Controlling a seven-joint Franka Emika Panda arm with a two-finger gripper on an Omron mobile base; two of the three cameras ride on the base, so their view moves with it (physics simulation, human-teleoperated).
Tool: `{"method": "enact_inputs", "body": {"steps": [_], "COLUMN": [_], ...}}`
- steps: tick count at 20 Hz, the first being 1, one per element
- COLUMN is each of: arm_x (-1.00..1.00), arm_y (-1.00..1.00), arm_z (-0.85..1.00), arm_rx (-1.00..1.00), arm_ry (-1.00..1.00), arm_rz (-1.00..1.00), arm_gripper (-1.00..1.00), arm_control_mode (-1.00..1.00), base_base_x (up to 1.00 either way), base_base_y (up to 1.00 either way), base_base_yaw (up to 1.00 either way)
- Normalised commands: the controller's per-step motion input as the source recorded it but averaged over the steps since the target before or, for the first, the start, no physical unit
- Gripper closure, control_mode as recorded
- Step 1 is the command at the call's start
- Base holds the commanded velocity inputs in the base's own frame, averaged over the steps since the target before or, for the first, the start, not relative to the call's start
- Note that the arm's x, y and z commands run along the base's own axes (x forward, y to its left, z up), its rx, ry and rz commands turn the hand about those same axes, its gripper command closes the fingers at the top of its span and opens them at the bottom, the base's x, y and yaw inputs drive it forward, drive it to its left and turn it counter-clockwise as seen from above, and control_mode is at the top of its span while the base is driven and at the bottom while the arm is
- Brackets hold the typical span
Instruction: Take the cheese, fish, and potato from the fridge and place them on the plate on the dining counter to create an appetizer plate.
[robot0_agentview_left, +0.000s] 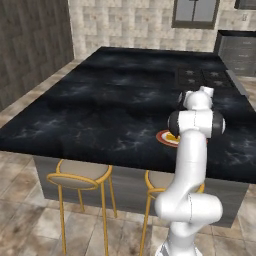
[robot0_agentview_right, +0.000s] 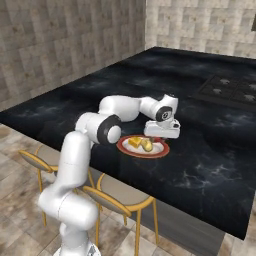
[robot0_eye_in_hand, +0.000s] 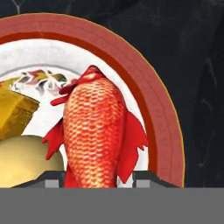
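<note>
Black marble dining counter carries the plate beside the arm. From the right, the gripper hangs beside cheese and potato. Hand view: the fish lies between the part-open fingers; whether they grip it I cannot tell.

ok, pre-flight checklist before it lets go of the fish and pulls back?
1. Red spiky-finned fish over the red-rimmed white plate: ok.
2. Yellow-orange cheese wedge on the plate: ok.
3. Yellowish-brown oval potato on the plate: ok.
4. Fish resting on the plate rather than hanging: cannot tell.
5. Gripper jaws either side of the fish; released or gripping: cannot tell.
6. Plate well in from the edge of the black marble-look dining counter: ok.
</note>
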Motion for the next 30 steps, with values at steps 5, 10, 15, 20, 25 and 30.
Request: {"method": "enact_inputs", "body": {"steps": [5, 10, 15, 20, 25, 30], "arm_x": [-0.01, -0.29, -0.32, -0.57, -0.97, -1.0], "arm_y": [0.37, 0.37, 0.13, 0.0, 0.0, 0.14], "arm_z": [-0.25, 0.0, 0.17, 0.57, 0.94, 0.93], "arm_rx": [-0.01, -0.02, 0.0, 0.0, -0.02, -0.06], "arm_ry": [0.0, -0.05, -0.09, -0.15, -0.2, -0.25], "arm_rz": [0.0, 0.0, -0.02, -0.04, -0.03, -0.02], "arm_gripper": [-1.0, -1.0, -1.0, -1.0, -1.0, -1.0], "arm_control_mode": [-1.0, -1.0, -1.0, -1.0, -1.0, -1.0], "base_base_x": [0.0, 0.0, 0.0, 0.0, 0.0, 0.0], "base_base_y": [0.0, 0.0, 0.0, 0.0, 0.0, 0.0], "base_base_yaw": [0.0, 0.0, 0.0, 0.0, 0.0, 0.0]}}
